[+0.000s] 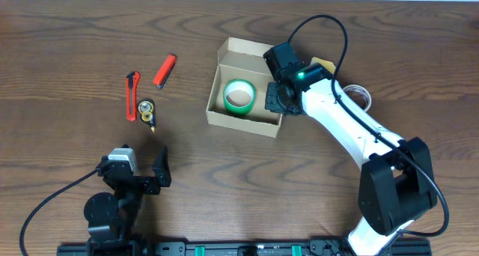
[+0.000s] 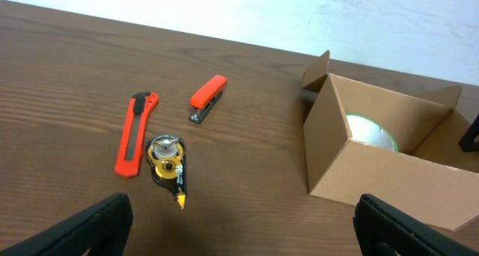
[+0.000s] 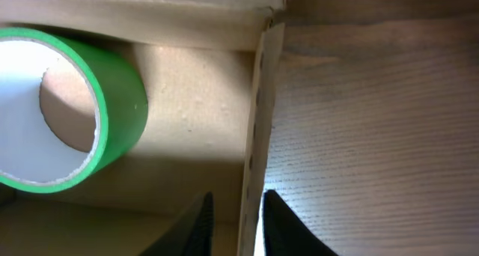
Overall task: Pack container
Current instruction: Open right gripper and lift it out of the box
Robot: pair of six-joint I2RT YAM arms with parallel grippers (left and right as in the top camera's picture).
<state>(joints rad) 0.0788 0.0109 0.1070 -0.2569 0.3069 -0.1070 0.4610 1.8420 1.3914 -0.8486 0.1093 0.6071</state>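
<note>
The container is an open tan cardboard box at the table's middle, also seen in the left wrist view. A green tape roll lies inside it. My right gripper straddles the box's right wall. Its outer finger lies against the wall. A narrow gap separates the inner finger from the wall, so the gripper is narrowly open. My left gripper hangs wide open and holds nothing, raised at the front left.
Left of the box lie a red box cutter, a red stapler and a black-yellow tape dispenser. A tan object and a pale roll sit right of the box, partly behind my right arm.
</note>
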